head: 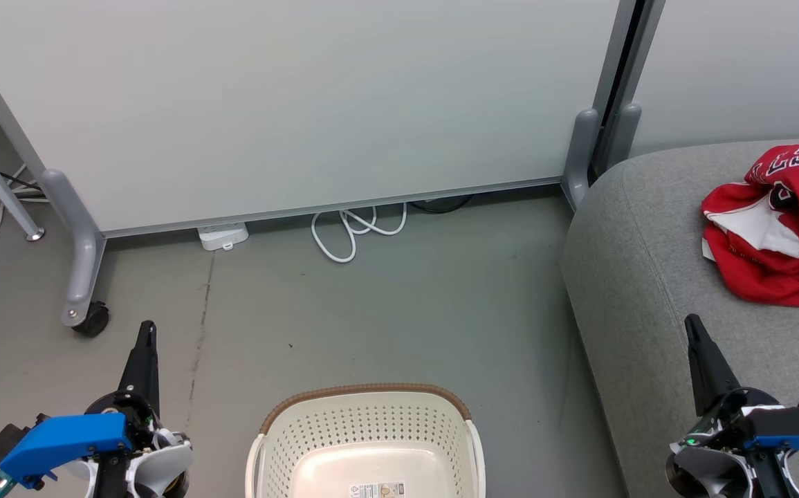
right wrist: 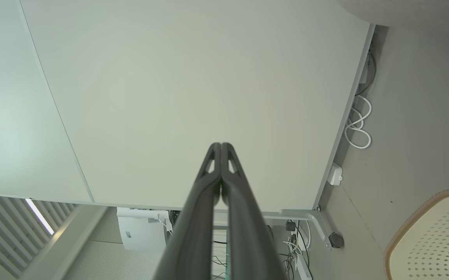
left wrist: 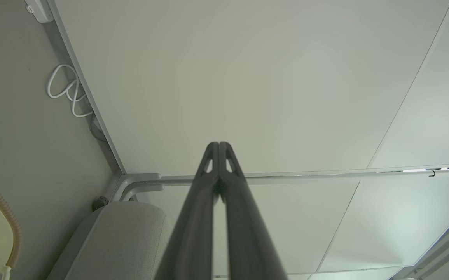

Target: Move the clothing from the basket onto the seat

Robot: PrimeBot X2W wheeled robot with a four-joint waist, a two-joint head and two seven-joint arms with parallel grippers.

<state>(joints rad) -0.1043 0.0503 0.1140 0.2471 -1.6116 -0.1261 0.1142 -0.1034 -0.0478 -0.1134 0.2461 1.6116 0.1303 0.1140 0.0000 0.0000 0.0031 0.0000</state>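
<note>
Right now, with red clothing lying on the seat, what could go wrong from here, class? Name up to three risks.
1. The clothing is a crumpled heap cut off by the head view's edge, so how many garments it holds is unclear and the job might be misjudged as done.
2. The shut right pincer hangs by the seat; a waist turn might brush it.
3. Rolling forward could bump the basket or catch the white cable on the floor.

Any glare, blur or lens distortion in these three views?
Head view: even soft light, sharp, no glare on the clothing. Left wrist view: wide-angle bows the edges of the white panel. Right wrist view: same bowing, brighter patch on the side panel; basket crisp.
</note>
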